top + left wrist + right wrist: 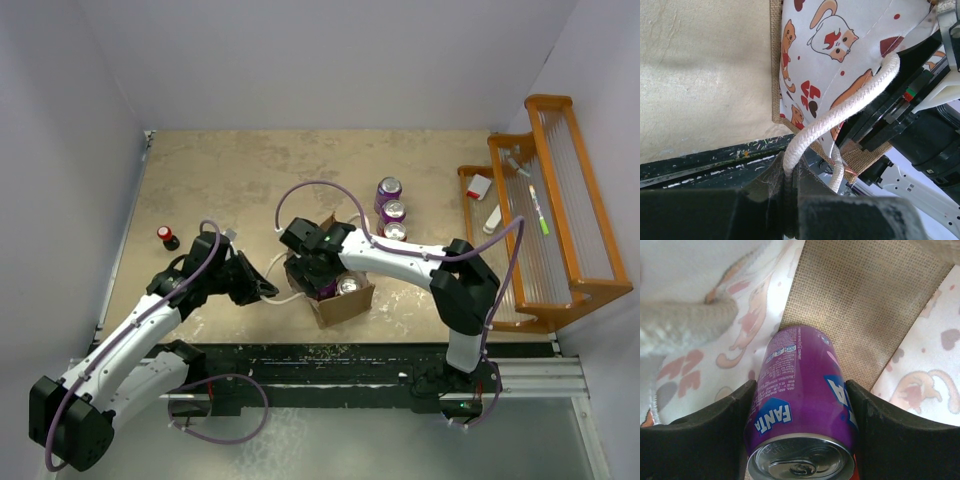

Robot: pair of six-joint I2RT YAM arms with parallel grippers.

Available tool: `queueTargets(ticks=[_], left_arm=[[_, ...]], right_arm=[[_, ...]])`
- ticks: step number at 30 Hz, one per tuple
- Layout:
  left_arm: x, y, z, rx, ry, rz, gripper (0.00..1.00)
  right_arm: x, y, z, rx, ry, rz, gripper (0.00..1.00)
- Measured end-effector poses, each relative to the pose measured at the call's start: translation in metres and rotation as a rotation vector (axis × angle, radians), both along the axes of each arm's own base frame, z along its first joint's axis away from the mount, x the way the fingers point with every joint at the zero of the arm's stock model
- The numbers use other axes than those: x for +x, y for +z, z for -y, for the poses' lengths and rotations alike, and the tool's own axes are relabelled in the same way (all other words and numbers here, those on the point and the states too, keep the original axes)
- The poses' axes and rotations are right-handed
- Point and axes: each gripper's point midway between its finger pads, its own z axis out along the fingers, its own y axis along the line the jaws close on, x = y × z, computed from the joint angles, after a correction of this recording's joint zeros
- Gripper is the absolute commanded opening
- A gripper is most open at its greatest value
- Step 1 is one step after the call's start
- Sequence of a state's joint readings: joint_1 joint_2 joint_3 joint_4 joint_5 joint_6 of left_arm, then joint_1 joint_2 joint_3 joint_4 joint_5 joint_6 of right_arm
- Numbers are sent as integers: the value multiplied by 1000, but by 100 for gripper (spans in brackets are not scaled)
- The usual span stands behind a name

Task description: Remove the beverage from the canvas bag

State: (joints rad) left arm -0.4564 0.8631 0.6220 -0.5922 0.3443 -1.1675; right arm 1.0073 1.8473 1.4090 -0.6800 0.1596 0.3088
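Observation:
The canvas bag (345,303) stands open on the table between my arms, with a pale cat-print lining (840,55). My left gripper (790,175) is shut on its white rope handle (840,112) at the bag's left side (262,290). My right gripper (318,268) reaches down into the bag. In the right wrist view it (800,390) is shut on a purple Fanta can (800,405), one finger on each side, the can's top towards the camera and the burlap floor (855,305) beyond. A silver can top (348,286) shows in the bag's mouth.
Three more purple cans (392,211) stand in a row on the table just behind the bag. A small red-and-black bottle (167,237) stands at the left. A wooden rack (555,200) with small items lines the right edge.

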Motion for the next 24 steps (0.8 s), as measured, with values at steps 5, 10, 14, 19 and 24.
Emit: queueTargets(ticks=[5,10,14,19,24], left_arm=[[1,0,0,-1,0,2,0],[1,0,0,-2,0,3,0],[1,1,0,-2,0,4,0],[1,2,0,-4,0,9,0],[1,2,0,-4,0,9,0]], right_arm=[[-3,9,3,1,-20,-5,11],[-2,30,2,41,-31,17,6],[-1,46,2,75,-42,41,1],[-1,56,2,96,-57,54,0],[2,56,4,104,-75,47,0]])
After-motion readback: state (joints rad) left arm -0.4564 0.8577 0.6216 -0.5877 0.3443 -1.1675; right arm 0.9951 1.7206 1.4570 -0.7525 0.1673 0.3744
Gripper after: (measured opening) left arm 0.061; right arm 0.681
